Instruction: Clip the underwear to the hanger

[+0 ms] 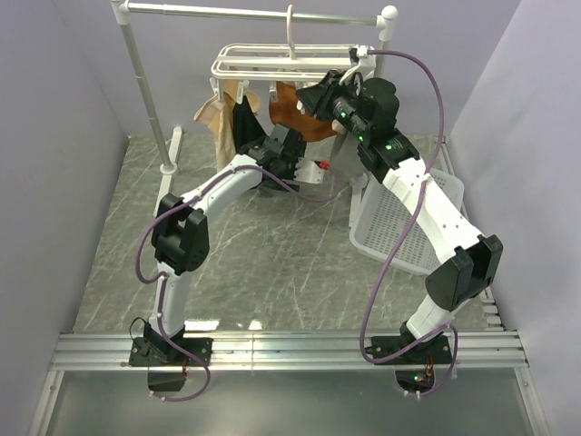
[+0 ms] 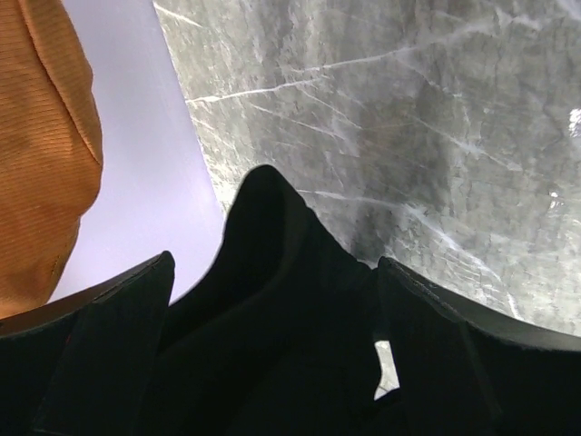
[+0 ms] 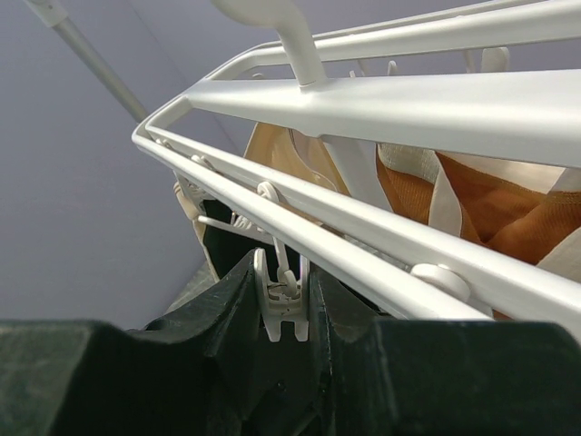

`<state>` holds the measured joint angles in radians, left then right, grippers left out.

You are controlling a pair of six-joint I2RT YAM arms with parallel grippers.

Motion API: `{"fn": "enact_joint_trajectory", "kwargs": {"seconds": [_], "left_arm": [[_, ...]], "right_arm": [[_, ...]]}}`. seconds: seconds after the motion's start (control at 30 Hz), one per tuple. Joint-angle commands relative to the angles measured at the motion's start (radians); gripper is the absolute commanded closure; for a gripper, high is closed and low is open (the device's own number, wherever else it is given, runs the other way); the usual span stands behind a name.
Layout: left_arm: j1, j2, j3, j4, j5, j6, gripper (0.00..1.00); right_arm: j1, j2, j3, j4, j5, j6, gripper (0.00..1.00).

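while the left gripper (image 2: 274, 263) stands wide open, the underwear (image 2: 277, 363) lies between its fingers without being pinched. a fold of black cloth rises to a rounded peak just ahead of the fingertips, and a sliver of light shows between the cloth and the right-hand finger. beyond that peak the marble table (image 2: 408, 118) spreads out, giving open room ahead and to the gripper's right. to its left the curved edge of an orange garment (image 2: 41, 154) hangs close, with pale wall (image 2: 150, 163) showing between it and the black fold. the right gripper (image 3: 281, 292) is up under the hanger (image 3: 381, 104), its fingers closed against the two sides of one small white clip (image 3: 283, 313) that dangles from the nearest bar. room is tight here: the hanger's long bars run straight over the fingers, other clips hang just to the left along the same bar, and black cloth shows just behind the held clip. tan garments (image 3: 272, 150) and the orange one hang farther in under the frame. seen from above, both grippers sit close together below the hanger's front edge, and a white basket (image 1: 399, 232) lies beside the right arm.
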<state>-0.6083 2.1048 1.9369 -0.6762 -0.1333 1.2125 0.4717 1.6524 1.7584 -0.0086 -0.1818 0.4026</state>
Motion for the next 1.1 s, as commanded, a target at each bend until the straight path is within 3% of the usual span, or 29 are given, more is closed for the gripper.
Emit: {"fn": "enact_joint_trajectory", "kwargs": {"seconds": [0.0, 0.3, 0.5, 0.53, 0.7, 0.8, 0.9, 1.07], "left_arm": [[0.002, -0.016, -0.006, 0.046, -0.032, 0.051, 0.01], [0.041, 0.034, 0.054, 0.0, -0.065, 0.111, 0.05], [0.048, 0.029, 0.048, -0.046, -0.052, 0.128, 0.36], [0.05, 0.023, 0.045, -0.033, -0.046, 0.125, 0.47], [0.065, -0.008, 0.025, -0.019, 0.01, 0.113, 0.79], [0.076, -0.073, -0.03, -0.011, 0.099, 0.125, 0.84], [0.079, -0.142, -0.103, 0.017, 0.155, 0.128, 1.0], [0.102, -0.229, -0.153, -0.014, 0.303, 0.107, 1.0]], "right_arm": [[0.01, -0.048, -0.007, -0.002, -0.018, -0.008, 1.0], [0.01, -0.054, -0.014, -0.002, -0.013, -0.015, 1.0], [0.008, -0.054, -0.019, 0.001, -0.012, -0.013, 1.0], [0.01, -0.054, -0.02, 0.002, -0.01, -0.013, 1.0], [0.008, -0.055, -0.023, -0.001, -0.013, -0.018, 1.0], [0.007, -0.054, -0.02, -0.001, -0.01, -0.016, 1.0], [0.004, -0.052, -0.025, 0.001, -0.004, -0.012, 1.0], [0.001, -0.049, -0.028, 0.002, 0.002, 0.001, 1.0]]}}
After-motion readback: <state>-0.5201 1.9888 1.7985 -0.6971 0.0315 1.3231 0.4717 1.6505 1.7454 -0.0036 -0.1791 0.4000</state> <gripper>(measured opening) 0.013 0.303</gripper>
